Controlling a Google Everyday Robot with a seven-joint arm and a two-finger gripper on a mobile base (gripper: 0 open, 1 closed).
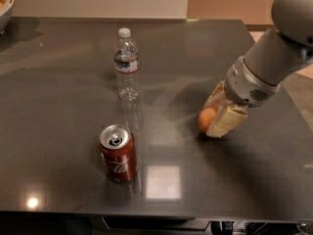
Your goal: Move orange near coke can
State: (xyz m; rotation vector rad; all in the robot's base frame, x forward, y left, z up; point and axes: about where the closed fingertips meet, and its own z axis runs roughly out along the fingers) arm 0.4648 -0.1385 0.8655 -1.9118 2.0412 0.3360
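The robot's thick grey arm enters from the upper right of the frame and slopes down and to the left across the dark, glossy tabletop. Its silver wrist collar sits right of centre. Below the collar, the two-finger gripper with cream-coloured pads points down and left toward the table surface.

The orange, a small round fruit with matte pale-orange skin, sits right of centre in the frame, held between the jaws. One cream finger lies against its lower-right side, and the other finger shows just above and behind it. The jaws are closed onto the fruit from both sides, pinching it. The orange is down at the tabletop, with a dark shadow under it and the gripper. Whether it rests on the surface or is raised slightly cannot be told.

The coke can, a red soda can with white script and an opened silver top, stands upright in the lower left of centre, well apart from the orange. A clear plastic water bottle with a white cap and a white and red label stands upright above the can, in the upper middle. The rim of a pale bowl shows at the upper left corner.
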